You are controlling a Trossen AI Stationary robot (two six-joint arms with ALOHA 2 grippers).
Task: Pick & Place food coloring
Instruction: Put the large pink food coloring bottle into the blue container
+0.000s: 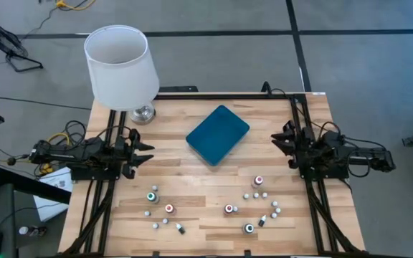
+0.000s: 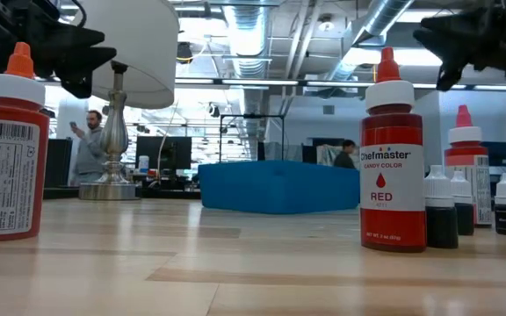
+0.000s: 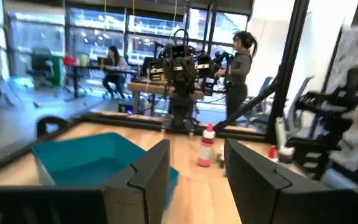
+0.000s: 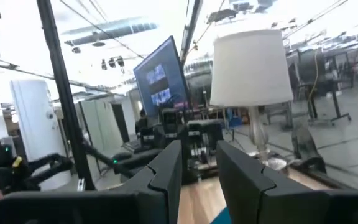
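Note:
The food coloring is several small bottles standing upright on the near half of the wooden table, among them a green-topped one, red-topped ones, and tiny white-capped ones. In the low view, a red bottle stands in front of the teal tray. The tray lies flat at the table's middle. My left gripper hangs open at the left edge, above the table. My right gripper hangs open at the right edge, with a narrower gap. Neither holds anything.
A white-shaded lamp stands on its metal foot at the table's far left corner. Black frame rods run along both side edges. Bare wood lies between the tray and the bottles. People stand in the room beyond the table.

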